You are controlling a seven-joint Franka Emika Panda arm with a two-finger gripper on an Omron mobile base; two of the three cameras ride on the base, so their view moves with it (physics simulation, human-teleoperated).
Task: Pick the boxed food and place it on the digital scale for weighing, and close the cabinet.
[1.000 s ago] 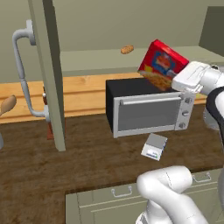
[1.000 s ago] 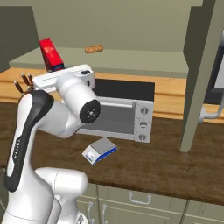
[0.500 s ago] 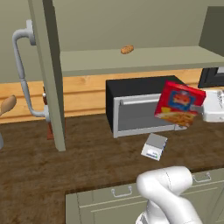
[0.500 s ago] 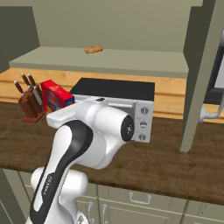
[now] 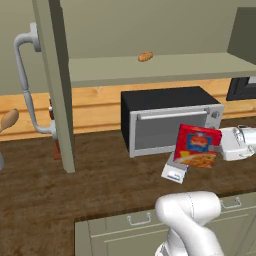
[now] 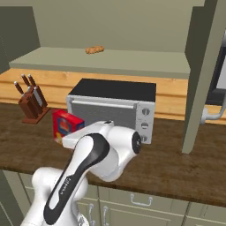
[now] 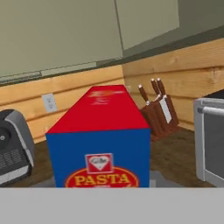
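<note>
Pinching the boxed food in the end effector, low above the digital scale, seemingly tilted; could tip off if set down crooked. Cabinet door open.

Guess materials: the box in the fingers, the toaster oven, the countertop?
Boxed food: looks like printed cardboard, matte; flat faces, sharp edges, "PASTA" label in the hand view. Toaster oven: apparently metal, brushed silver front with bar handle, black shell. Countertop: dark wood look with visible grain streaks, though it could be laminate; rendering leaves that open.
</note>
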